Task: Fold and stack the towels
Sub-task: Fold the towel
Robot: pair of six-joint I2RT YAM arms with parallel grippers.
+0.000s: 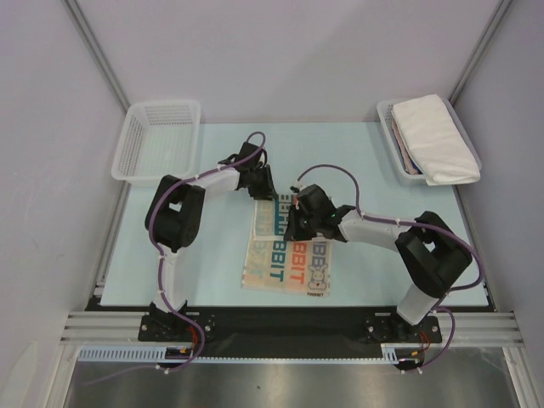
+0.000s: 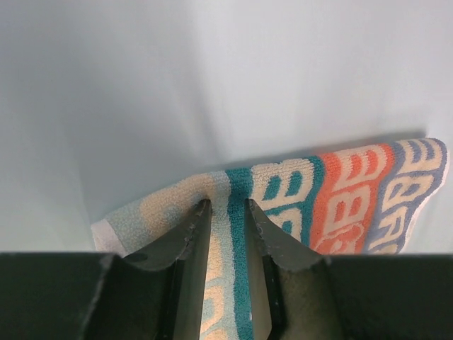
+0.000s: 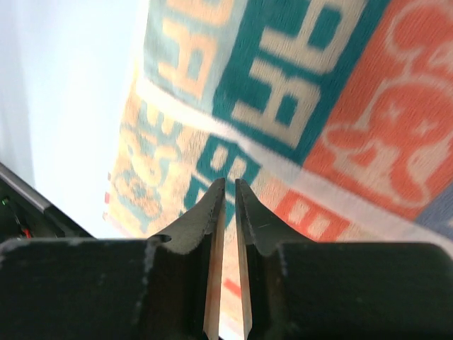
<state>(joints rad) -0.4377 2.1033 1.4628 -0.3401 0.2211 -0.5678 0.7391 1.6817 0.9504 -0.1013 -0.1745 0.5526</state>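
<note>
Centre table: the cream RABBIT towel (image 1: 285,255) lies with its far edge raised. The left gripper (image 2: 226,205) pinches a ridge of cloth on the far edge, in from the left corner. The right gripper (image 3: 230,183), jaws nearly together, is over the middle of the towel, holding no cloth. Bare pale-blue table (image 1: 374,170) lies on both sides. The right basket (image 1: 388,127), at the far corner, holds a white towel (image 1: 435,136).

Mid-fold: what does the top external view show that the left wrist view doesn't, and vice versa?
Top only: the right gripper over the RABBIT towel, the left basket, and the white towel in the right basket. Left wrist only: how the left gripper pinches a raised fold at the towel's edge. Shared: the RABBIT towel and the light table.
</note>
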